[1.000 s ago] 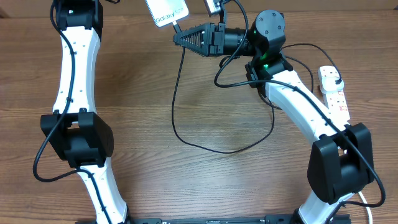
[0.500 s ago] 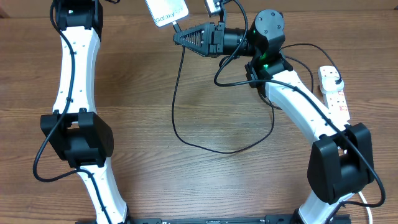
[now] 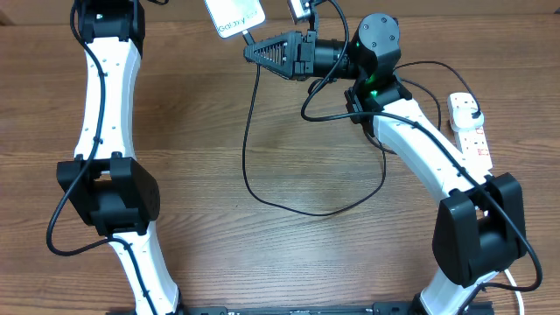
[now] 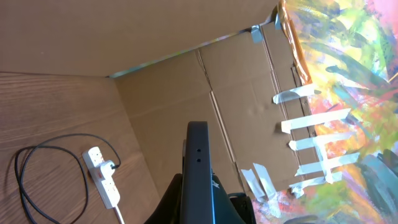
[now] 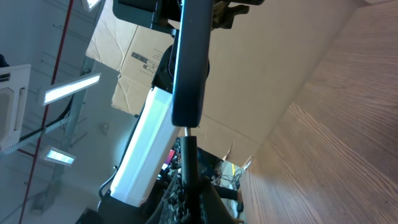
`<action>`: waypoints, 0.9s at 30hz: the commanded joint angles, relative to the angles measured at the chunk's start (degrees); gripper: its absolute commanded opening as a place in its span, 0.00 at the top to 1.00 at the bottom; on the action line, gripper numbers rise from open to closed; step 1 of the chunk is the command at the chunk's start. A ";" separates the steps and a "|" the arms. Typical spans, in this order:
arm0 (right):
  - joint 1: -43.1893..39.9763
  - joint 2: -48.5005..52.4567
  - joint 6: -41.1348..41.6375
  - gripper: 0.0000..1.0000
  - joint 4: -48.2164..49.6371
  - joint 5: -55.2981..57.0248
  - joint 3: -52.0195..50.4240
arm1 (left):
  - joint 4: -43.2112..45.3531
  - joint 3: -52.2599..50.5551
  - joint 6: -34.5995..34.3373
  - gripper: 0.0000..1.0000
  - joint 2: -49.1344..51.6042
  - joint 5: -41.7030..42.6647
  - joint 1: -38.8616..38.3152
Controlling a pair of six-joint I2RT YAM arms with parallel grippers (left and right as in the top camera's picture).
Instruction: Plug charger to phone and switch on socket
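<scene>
The phone (image 3: 234, 17), with "Galaxy S24" on its light screen, hangs at the top edge of the overhead view. In the left wrist view my left gripper (image 4: 199, 208) is shut on it, the phone (image 4: 199, 162) seen edge-on. My right gripper (image 3: 252, 53) is shut on the charger's connector (image 5: 187, 155), whose tip meets the lower end of the phone (image 5: 189, 62). The black charger cable (image 3: 249, 166) loops over the table to its plug (image 3: 473, 113) in the white socket (image 3: 470, 133). The socket also shows in the left wrist view (image 4: 102, 177).
A cardboard wall (image 4: 186, 87) stands behind the table, with a taped colourful sheet (image 4: 348, 74) beside it. The socket's thick white cord (image 3: 516, 280) runs off at the lower right. The cable loop lies in the table's middle (image 3: 306, 210).
</scene>
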 commanded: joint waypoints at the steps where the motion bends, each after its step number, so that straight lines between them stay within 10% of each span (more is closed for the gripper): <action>1: -0.28 -1.66 0.24 0.96 0.04 3.58 0.94 | 0.26 0.85 0.26 0.96 -0.76 3.06 0.09; 27: -1.97 -1.66 0.24 0.96 0.00 5.97 0.94 | 0.26 0.85 0.55 0.96 -0.76 4.33 0.33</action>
